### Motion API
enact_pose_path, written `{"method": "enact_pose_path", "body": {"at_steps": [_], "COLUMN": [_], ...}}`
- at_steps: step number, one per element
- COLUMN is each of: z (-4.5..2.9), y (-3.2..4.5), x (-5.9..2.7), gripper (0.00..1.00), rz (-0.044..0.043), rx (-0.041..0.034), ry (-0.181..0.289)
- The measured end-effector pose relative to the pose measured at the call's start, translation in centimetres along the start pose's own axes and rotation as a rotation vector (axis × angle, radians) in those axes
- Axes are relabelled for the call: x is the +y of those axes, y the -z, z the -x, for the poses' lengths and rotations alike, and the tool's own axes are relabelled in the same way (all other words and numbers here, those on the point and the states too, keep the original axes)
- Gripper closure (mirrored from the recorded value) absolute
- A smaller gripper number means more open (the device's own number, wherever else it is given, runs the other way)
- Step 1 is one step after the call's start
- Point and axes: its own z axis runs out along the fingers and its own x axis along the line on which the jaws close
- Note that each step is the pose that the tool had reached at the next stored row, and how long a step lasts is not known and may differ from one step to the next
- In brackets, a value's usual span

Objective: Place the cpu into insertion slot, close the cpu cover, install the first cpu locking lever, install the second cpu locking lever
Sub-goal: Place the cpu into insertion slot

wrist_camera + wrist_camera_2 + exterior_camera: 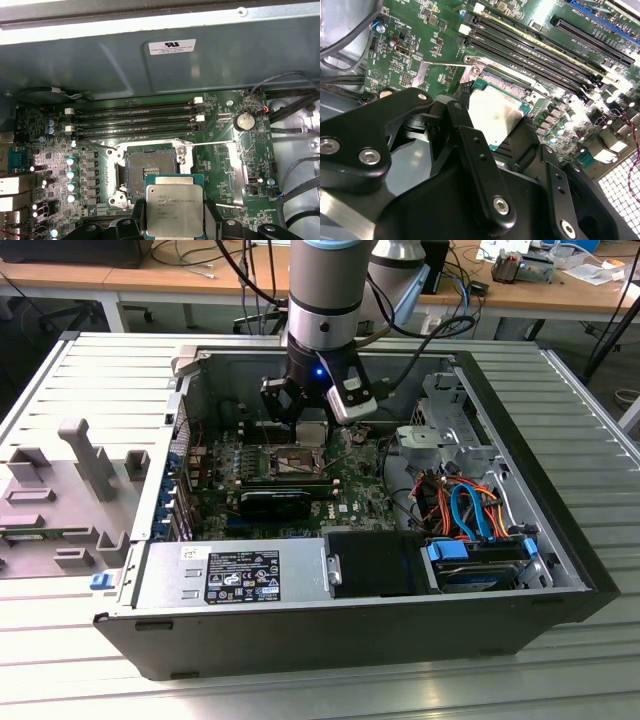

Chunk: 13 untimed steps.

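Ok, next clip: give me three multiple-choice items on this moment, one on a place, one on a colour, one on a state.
1. Where is the cpu?
A) seated in the insertion slot
B) gripped in the claw
C) lying flat on the motherboard

2. What colour is the motherboard?
A) green
B) red
C) white

3. The insertion slot is:
A) empty
B) filled by a chip
C) hidden under a fan

Answers:
1 B, black fingers flank the cpu in both wrist views.
2 A, green board surrounds the slot.
3 A, its dark centre lies bare.
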Motion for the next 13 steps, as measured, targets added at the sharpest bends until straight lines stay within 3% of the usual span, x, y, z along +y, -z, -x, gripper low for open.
{"method": "enact_pose_path", "body": {"at_steps": [13], "z": [0.00], "y": [0.00], "x": [0.00], "gripper": [0.45], "rz": [-0.0004], "rx": [-0.0010], "ry": [-0.011]}}
